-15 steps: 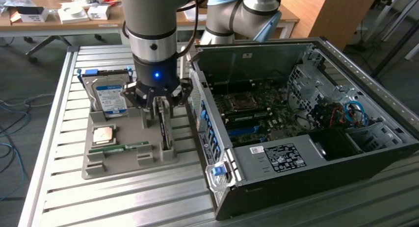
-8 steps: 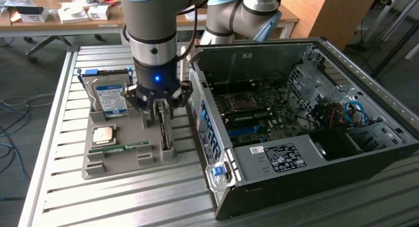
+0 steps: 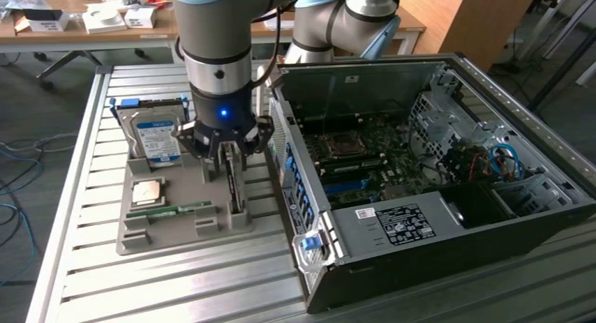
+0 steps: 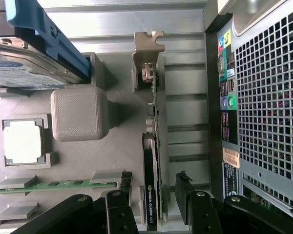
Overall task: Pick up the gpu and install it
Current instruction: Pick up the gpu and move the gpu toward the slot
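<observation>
Plainly legible along the edge of the gpu (image 4: pixel 150 195): NVIDIA QUADRO. Standing on edge in a slot of the grey tray (image 4: pixel 122 146), just beside the computer case (image 3: pixel 391 225). Straddled by the gripper (image 4: pixel 154 178), fingers spread either side, not pinching. From the wrist view, pale bracket (image 4: pixel 147 46); from the exterior view, motherboard (image 3: pixel 359 155) inside the case.

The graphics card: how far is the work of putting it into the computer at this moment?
Nothing looks finished yet. The graphics card stands on edge in its slot of the grey tray. In hand: the gripper is low over it, open, one finger on each side, not clamped. Left: lifting it and seating it in the open computer case.
</observation>
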Robot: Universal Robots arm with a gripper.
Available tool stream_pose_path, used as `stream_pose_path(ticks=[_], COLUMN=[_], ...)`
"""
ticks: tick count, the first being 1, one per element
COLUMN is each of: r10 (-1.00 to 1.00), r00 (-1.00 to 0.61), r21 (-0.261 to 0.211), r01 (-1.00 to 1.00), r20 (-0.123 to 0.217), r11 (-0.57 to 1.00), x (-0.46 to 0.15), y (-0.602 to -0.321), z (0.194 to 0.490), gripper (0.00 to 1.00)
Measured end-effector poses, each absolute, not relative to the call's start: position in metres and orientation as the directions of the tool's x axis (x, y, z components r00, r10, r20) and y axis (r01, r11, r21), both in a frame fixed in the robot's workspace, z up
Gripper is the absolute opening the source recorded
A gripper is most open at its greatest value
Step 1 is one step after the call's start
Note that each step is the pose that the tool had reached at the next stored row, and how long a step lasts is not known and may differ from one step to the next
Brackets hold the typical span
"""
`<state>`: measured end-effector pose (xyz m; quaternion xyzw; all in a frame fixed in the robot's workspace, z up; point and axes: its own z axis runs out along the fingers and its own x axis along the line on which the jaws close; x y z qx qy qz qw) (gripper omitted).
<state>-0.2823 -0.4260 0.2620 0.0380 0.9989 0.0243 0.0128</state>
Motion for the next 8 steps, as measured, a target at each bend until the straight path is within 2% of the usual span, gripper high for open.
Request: stream_pose_path(ticks=[8], r10=[0.077], r00=[-0.997], r21=[0.05], r01=[0.075], r20=[-0.023], r11=[0.996], x=[-0.2823], y=[-0.426], z=[0.254], gripper=[0.49])
